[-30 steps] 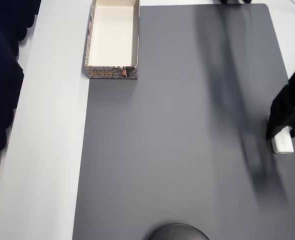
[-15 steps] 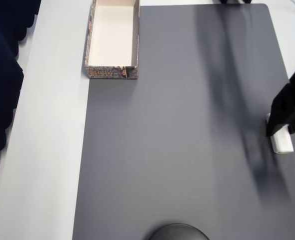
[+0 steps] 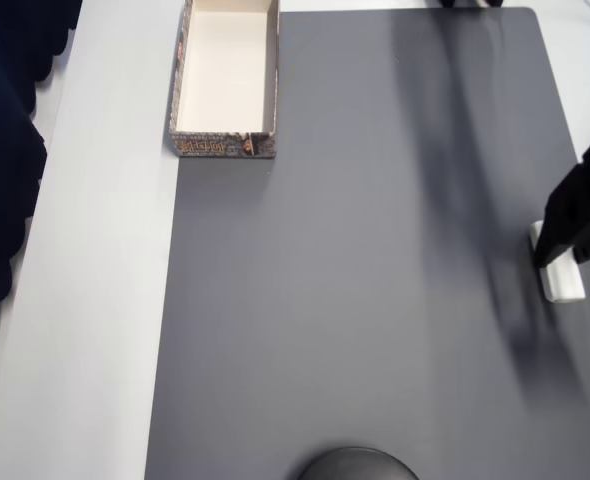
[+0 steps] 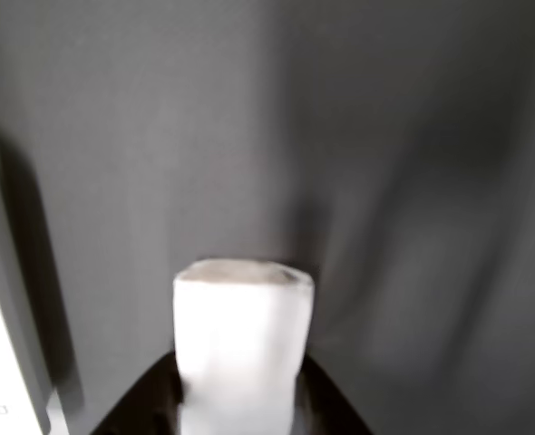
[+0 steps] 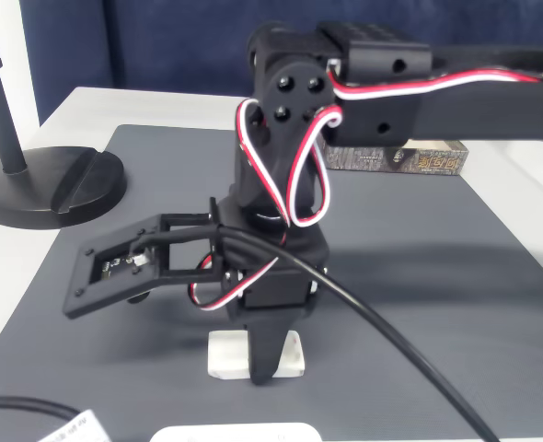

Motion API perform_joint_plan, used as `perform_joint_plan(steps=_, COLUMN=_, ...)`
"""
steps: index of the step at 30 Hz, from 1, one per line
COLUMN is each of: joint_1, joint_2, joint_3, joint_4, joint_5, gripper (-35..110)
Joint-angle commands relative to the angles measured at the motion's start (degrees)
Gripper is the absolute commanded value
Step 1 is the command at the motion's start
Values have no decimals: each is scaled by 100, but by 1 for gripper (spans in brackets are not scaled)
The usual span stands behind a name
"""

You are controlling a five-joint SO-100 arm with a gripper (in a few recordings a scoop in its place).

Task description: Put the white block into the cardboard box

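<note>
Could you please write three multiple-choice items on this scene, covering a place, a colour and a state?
1. Where does the cardboard box stand in the overhead view?
A. top left
B. bottom right
C. centre

2. What colour is the mat?
A. green
B. dark grey
C. red

3. Where is the white block?
A. inside the box
B. on the mat at the gripper
C. on the round black stand base

Answers: 1 A, it sits at the mat's upper left corner. 2 B, grey in every view. 3 B, the fingers straddle it on the mat.

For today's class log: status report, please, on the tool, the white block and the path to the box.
Tool down astride white block, grip unconfirmed. Block on grey mat, right edge overhead. Cardboard box top left, nothing inside; mat between bare.
</note>
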Motion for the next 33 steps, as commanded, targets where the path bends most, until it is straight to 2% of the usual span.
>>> perform_joint_plan(steps=1, joint_1=-53, joint_2=44, joint_3=-369, joint_4=88, joint_5=53, gripper=5)
perform_joint_plan(steps=14, joint_1=0, joint_2=334, joint_3=-325, joint_4=264, joint_5=9, gripper=-1)
perform_joint_plan(steps=33, joint_1=343, joint_2=2646, joint_3=1591, joint_4=299, joint_5=-105, gripper=-2)
